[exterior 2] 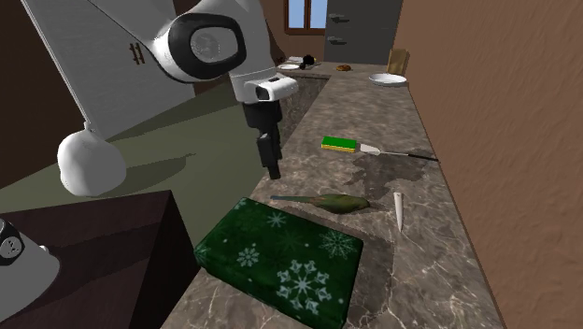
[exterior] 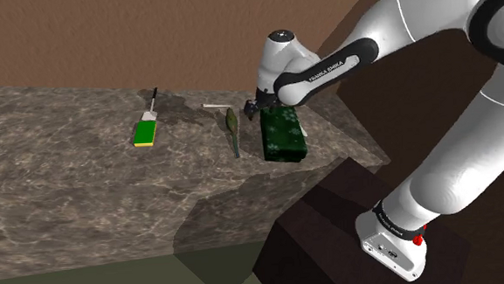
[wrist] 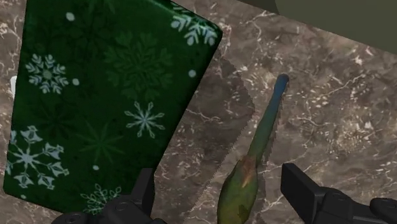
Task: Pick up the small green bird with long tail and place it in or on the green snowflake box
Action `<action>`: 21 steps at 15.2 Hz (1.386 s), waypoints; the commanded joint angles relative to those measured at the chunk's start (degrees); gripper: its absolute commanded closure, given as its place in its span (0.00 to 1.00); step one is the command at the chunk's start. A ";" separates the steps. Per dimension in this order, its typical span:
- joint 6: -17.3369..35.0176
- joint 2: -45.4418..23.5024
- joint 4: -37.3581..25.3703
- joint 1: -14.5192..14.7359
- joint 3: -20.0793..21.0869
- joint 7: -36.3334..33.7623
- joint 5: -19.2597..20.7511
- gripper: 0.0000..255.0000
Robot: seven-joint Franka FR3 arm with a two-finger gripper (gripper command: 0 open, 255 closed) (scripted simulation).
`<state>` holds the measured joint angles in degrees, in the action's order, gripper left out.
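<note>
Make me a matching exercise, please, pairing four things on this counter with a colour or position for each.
Things
1. long-tailed bird
2. snowflake box
3. handled sponge
4. small cone

Descriptions
A. plain white, tapered to a point
B. bright green top over a yellow layer
C. dark green, the item closest to the stand
D. olive green, lying flat, seen between the open jaws in the wrist view and not touched by them

Pairs: 1-D, 2-C, 3-B, 4-A
</note>
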<state>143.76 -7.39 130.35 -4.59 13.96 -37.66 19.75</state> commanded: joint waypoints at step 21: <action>5.20 -37.76 -31.72 7.54 -7.67 -15.43 10.64 0.00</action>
<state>148.65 -44.73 98.77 2.91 6.43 -52.99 30.26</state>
